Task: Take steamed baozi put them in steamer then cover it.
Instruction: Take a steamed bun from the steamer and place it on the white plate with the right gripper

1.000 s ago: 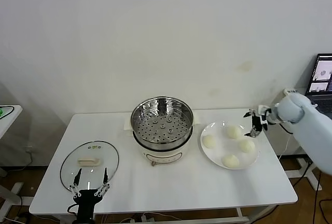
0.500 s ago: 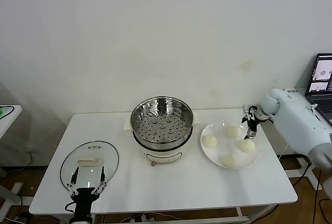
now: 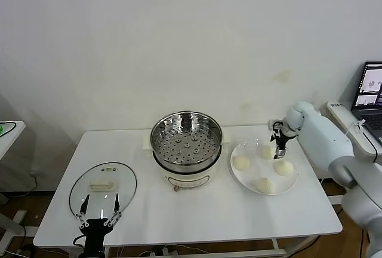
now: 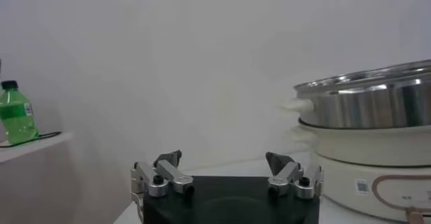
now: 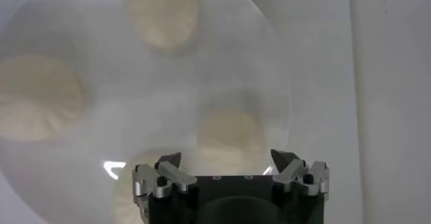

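Observation:
Several cream-white baozi [image 3: 240, 162] lie on a white plate [image 3: 253, 174] to the right of the steamer [image 3: 186, 141], a shiny perforated steel basket on a white pot base. My right gripper [image 3: 277, 141] hangs open just above the plate's far side, over the buns there. In the right wrist view the right gripper [image 5: 225, 157] holds nothing, with a baozi [image 5: 229, 134] right beyond its fingertips and others [image 5: 161, 10] farther off. The glass cover [image 3: 102, 189] lies flat at the table's front left. My left gripper [image 3: 98, 211] waits open at its near edge; the wrist view shows this gripper [image 4: 223, 157] empty.
A laptop [image 3: 371, 94] stands off the table at the far right. A side table [image 3: 9, 129] at the left carries a green bottle [image 4: 13, 114]. The steamer [image 4: 367, 101] rises well to the right of my left gripper.
My right arm has swung left, bringing its open gripper from the plate's right edge to above the far buns. The left gripper has barely shifted.

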Controlling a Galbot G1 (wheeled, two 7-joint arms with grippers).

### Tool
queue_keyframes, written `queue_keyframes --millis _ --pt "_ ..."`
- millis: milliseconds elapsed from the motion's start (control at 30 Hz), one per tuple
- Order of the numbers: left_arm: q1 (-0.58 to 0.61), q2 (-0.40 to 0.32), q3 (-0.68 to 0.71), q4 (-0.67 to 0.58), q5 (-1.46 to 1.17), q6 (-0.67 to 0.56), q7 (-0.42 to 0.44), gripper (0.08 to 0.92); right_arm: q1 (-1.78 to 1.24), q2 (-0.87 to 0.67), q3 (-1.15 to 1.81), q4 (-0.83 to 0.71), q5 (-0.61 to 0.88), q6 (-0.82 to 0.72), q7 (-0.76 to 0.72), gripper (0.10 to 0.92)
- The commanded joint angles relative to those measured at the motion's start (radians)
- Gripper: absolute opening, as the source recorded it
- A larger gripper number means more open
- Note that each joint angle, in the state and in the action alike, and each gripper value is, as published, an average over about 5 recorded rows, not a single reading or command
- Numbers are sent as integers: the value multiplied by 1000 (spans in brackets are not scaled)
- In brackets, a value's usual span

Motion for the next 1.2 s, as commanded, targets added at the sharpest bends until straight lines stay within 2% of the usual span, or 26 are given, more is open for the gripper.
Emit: queue_keyframes --millis 33,500,1200 --pt "4 0 0 2 -1 -8 0 823 4 45 26 -63 -42 12 11 823" --pt "11 -1 3 -1 -4 -21 3 823 -7 65 55 -97 -68 15 41 810" --pt "17 0 7 -7 -6 -38 6 823 -8 79 91 -132 -109 26 69 581"
